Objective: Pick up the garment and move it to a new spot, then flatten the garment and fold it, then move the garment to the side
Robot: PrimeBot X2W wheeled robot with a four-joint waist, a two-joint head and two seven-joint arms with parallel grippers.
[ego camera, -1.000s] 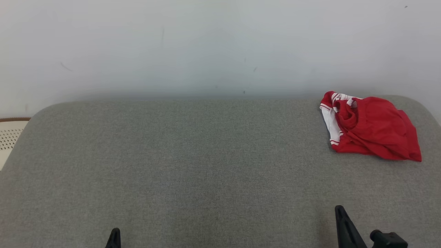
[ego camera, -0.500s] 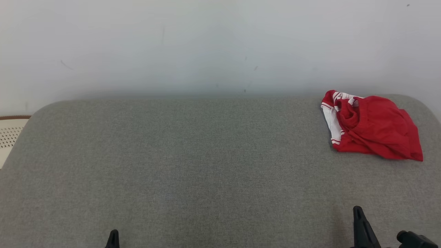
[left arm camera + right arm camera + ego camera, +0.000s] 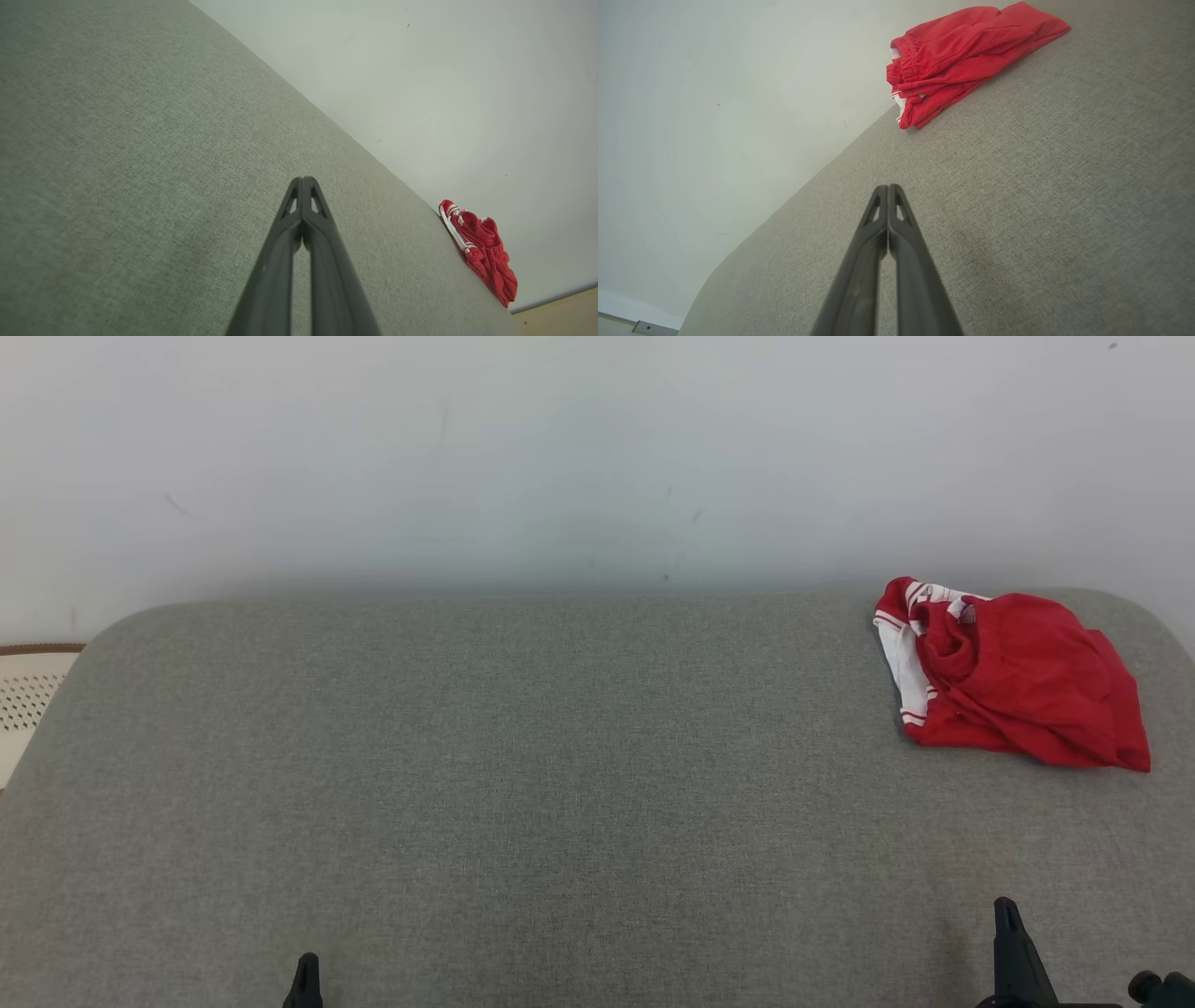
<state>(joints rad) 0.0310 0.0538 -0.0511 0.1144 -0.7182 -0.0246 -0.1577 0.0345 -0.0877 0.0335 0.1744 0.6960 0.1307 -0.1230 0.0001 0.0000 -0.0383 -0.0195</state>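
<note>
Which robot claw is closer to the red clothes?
The right gripper, straight below the red garment in the head view. The left gripper sits far across the grey surface.

bright, soft, even light without glare, a faint shadow band where wall [image 3: 597, 476] meets grey cushion [image 3: 560, 756] and a thin one under the garment [image 3: 1013, 677]; wrist views bow toward their edges.

The left tool [image 3: 306, 963] is showing only its dark tip at the lower left of the head view, and it is pointing up. The right tool [image 3: 1005, 907] is standing at the lower right, reaching a little higher, also pointing up. In each wrist view the two long fingers [image 3: 275, 270] are pressing together at the tips, so both tools are closed and empty.
</note>
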